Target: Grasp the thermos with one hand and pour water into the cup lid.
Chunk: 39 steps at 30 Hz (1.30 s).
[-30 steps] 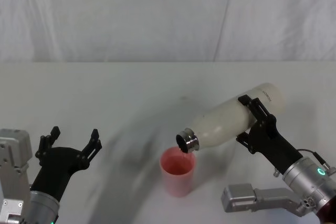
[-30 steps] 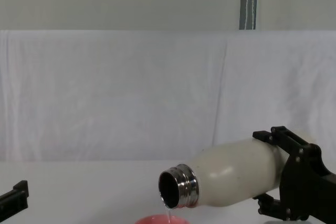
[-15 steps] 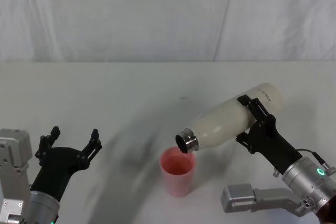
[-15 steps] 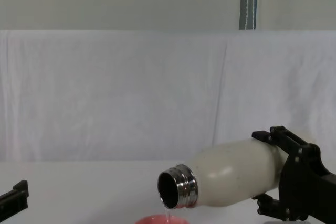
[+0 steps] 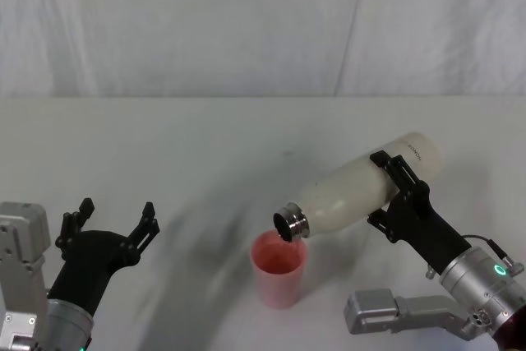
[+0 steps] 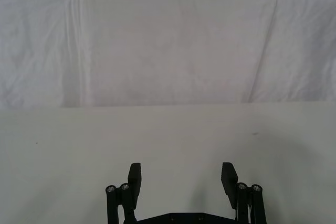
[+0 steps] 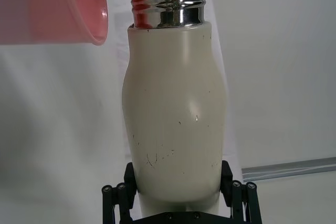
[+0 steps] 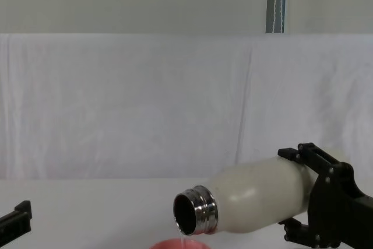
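Right tool [image 5: 393, 193] is gripping the thermos [image 5: 353, 191], tipping its steel neck over the cup on the bench [image 5: 189, 145]. Pour is underway: a thin stream is falling; stopping and righting remain. Left tool [image 5: 111, 223] is idling, spread wide, low left.

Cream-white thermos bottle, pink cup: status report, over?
Right pincer shut on tilted cream-white steel-necked thermos. Thin stream falling into pink cup. Left pincer open, idle near the table's left front. Nothing in the way.
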Tool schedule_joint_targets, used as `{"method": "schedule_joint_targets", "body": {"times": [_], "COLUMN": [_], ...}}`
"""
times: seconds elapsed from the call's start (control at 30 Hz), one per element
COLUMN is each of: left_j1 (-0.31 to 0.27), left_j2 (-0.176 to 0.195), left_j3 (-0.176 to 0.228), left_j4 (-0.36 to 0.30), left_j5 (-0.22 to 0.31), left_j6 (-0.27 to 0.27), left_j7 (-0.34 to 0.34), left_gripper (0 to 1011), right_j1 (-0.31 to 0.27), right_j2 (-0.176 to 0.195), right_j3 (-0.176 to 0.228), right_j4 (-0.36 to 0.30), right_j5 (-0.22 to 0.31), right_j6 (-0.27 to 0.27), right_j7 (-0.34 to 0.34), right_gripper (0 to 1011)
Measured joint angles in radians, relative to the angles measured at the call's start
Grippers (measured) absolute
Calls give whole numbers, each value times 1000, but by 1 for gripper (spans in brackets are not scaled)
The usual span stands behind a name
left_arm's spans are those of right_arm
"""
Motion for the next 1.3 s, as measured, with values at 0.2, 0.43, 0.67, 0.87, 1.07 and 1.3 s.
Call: {"method": "schedule_joint_targets", "body": {"times": [0.2, 0.43, 0.67, 0.87, 1.07, 1.3], "left_j1": [0, 0, 0, 0, 0, 0], "left_j2": [0, 0, 0, 0, 0, 0], "left_j3": [0, 0, 0, 0, 0, 0], "left_j4": [0, 0, 0, 0, 0, 0], "left_j5": [0, 0, 0, 0, 0, 0], "left_j6": [0, 0, 0, 0, 0, 0], "left_j7": [0, 0, 0, 0, 0, 0], "left_gripper": [1001, 1001, 1001, 1001, 1001, 1001], "right_j1": [-6, -22, -46, -68, -90, -104], "right_j2": [-5, -19, -43, -65, -99, -128], "right_j3": [11, 47, 109, 167, 242, 304], "right_j4": [-7, -28, -60, -85, -112, -122], "right_j5": [42, 141, 306, 468, 686, 891], "right_j6": [-14, -47, -87, -106, -98, -51], "right_j7": [20, 58, 138, 223, 349, 463], "right_gripper": [953, 953, 953, 955, 953, 953]}}
